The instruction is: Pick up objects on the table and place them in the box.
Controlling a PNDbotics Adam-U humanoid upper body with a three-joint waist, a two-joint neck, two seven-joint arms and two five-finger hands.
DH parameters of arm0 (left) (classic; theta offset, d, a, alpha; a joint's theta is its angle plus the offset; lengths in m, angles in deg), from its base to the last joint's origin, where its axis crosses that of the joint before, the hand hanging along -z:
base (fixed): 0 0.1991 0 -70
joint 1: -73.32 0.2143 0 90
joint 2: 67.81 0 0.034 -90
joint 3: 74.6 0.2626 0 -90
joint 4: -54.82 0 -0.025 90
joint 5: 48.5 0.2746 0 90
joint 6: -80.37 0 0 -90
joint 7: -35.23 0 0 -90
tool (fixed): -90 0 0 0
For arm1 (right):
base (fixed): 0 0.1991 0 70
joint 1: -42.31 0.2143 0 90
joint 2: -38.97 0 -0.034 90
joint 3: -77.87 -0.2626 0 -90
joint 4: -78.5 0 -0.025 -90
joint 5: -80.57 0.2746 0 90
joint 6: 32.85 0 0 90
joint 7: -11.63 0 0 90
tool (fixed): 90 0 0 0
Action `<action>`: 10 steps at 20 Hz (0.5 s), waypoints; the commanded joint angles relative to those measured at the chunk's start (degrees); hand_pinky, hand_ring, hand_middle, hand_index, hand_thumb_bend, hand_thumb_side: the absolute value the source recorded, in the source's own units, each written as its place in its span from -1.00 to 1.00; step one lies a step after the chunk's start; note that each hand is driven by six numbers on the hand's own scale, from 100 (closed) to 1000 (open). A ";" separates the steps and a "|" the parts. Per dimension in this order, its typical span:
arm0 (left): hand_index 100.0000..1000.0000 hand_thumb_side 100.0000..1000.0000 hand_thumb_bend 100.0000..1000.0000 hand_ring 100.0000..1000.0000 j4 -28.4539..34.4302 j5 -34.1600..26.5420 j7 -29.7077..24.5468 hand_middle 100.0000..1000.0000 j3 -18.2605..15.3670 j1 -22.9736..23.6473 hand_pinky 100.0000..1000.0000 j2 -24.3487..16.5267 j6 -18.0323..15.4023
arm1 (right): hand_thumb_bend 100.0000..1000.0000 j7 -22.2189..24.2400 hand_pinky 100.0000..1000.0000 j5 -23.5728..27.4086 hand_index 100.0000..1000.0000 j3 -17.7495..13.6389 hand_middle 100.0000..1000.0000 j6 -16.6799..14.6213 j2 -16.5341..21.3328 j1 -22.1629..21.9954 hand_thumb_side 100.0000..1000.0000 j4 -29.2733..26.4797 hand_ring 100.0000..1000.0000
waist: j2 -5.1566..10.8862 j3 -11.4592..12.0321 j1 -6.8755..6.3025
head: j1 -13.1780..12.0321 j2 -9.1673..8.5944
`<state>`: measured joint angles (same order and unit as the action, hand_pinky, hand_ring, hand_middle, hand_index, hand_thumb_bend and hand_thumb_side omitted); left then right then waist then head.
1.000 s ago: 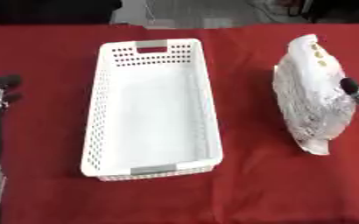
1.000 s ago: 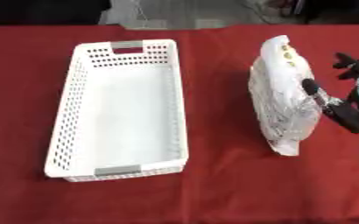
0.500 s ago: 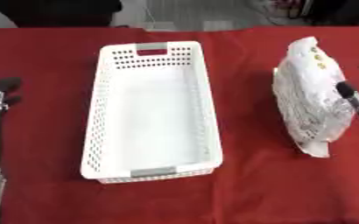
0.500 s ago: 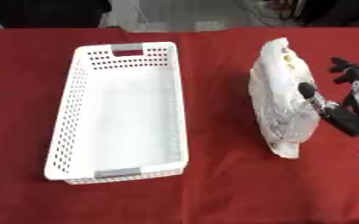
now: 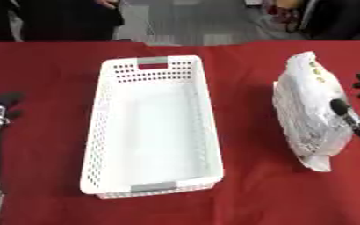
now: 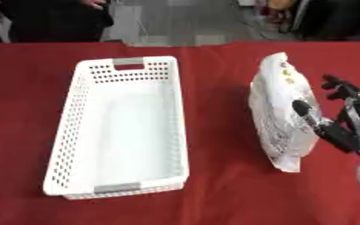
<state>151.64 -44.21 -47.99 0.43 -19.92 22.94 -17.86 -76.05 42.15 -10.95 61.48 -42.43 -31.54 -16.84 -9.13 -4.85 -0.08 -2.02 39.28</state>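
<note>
A white perforated basket (image 5: pixel 97 132) with grey handles lies lengthwise on the red table, left of the middle, with nothing inside. To its right stands a white crinkled plastic bag (image 6: pixel 277 105) with small printed marks near its top. My right hand (image 6: pixel 344 129) comes in from the right edge, open. Its thumb (image 6: pixel 304 110) rests against the bag's right side, and its fingers (image 6: pixel 338 85) are spread just beyond the bag. My left hand (image 5: pixel 1 105) shows at the left edge with relaxed fingers up, well clear of the basket.
The red cloth (image 5: pixel 248 184) covers the whole table, with a bare strip between basket and bag and more along the front. The table's far edge (image 5: pixel 214 42) runs across the top, with grey floor behind it.
The whole picture has shifted downward, so the camera has moved. My right hand has edged slightly left against the bag. Basket, bag and left hand keep their places.
</note>
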 commanded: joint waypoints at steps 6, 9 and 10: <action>0.54 1.00 -0.54 0.69 0.78 0.18 -0.16 0.50 -0.27 -0.24 0.60 -0.67 -0.09 | 0.30 0.73 -0.39 0.13 0.89 0.38 0.50 -0.29 0.30 1.12 0.99 -1.01 0.39 | 0.43 -0.01 0.04 | 0.24 0.33; 0.54 1.00 -0.54 0.69 0.76 0.19 -0.18 0.50 -0.27 -0.25 0.60 -0.67 -0.10 | 0.30 1.18 -0.39 0.03 0.89 0.83 0.50 -0.49 0.10 1.26 0.99 -0.96 0.39 | 0.44 -0.02 0.03 | 0.22 0.65; 0.54 1.00 -0.54 0.69 0.77 0.18 -0.18 0.50 -0.27 -0.25 0.60 -0.67 -0.11 | 0.30 1.33 -0.38 -0.06 0.89 0.96 0.50 -0.53 0.02 1.29 0.99 -0.88 0.39 | 0.45 -0.02 0.02 | 0.21 0.74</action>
<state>151.64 -44.21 -48.02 0.43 -19.92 22.94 -17.87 -74.96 42.13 -9.87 61.01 -42.95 -31.17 -16.83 -9.28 -4.85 -0.07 -2.02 39.88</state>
